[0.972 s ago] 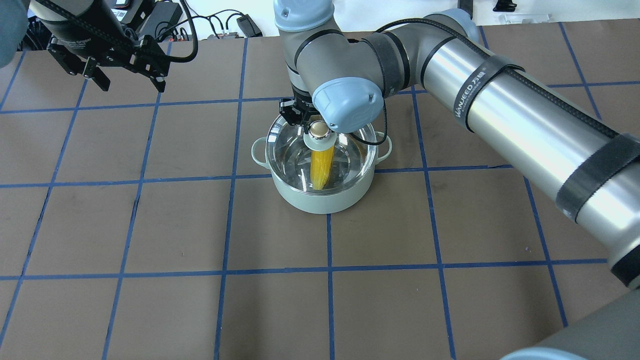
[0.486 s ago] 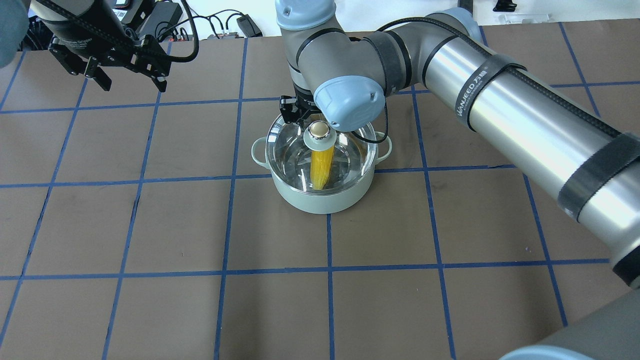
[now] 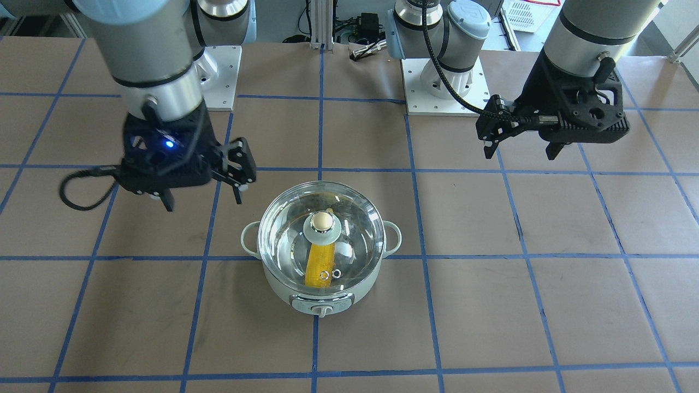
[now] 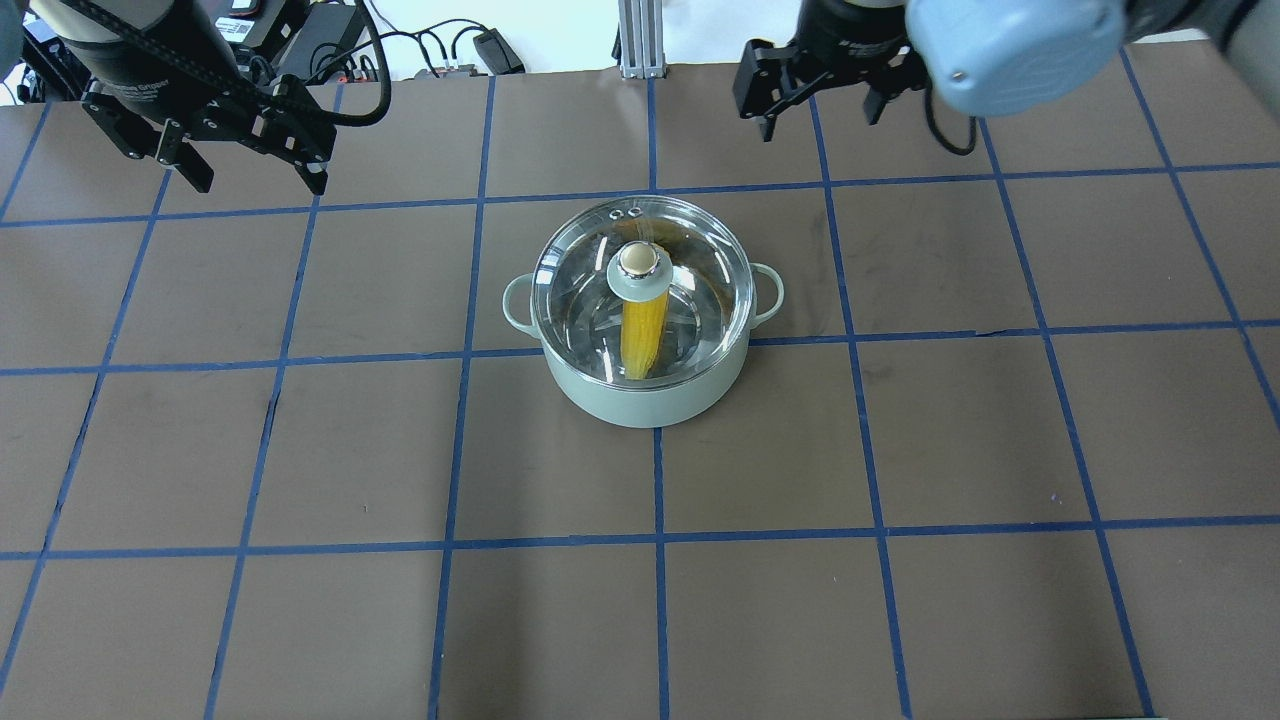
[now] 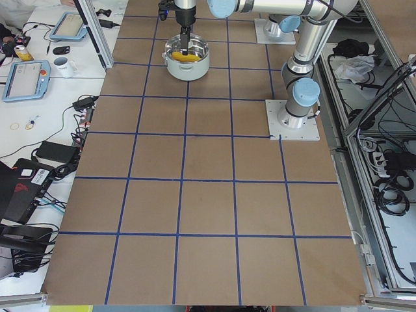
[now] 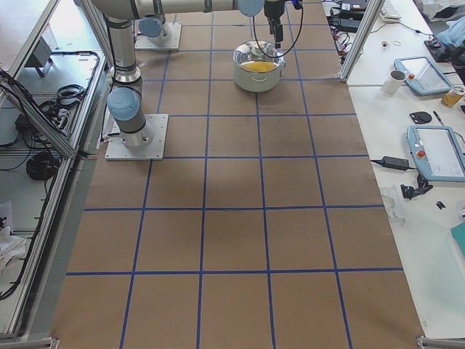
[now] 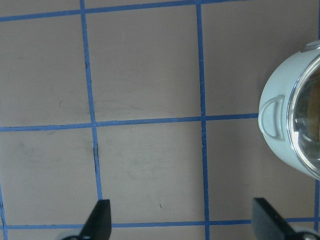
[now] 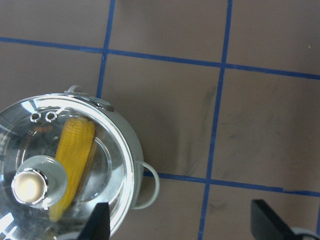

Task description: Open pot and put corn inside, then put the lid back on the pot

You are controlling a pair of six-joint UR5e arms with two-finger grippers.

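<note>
The mint-green pot [image 4: 645,395] stands mid-table with the glass lid [image 4: 690,265] seated on it. The lid's beige knob [image 4: 638,261] is free. The yellow corn [image 4: 643,335] lies inside, seen through the glass, and shows in the front view [image 3: 319,265] and the right wrist view [image 8: 72,155]. My right gripper [image 4: 822,120] is open and empty, raised beyond the pot to its far right. My left gripper [image 4: 260,185] is open and empty at the far left, well away from the pot. The left wrist view shows only the pot's handle side [image 7: 280,130].
The brown table [image 4: 300,450] carries a blue tape grid. Cables and power bricks [image 4: 330,40] lie past the far edge. The arm bases [image 3: 437,82] stand on white plates at the robot's side. A side bench with tablets and a mug [image 6: 396,81] flanks the table.
My right arm has pulled up and away from above the lid knob to the far right. The lid stays on the pot. My left gripper has barely moved.
</note>
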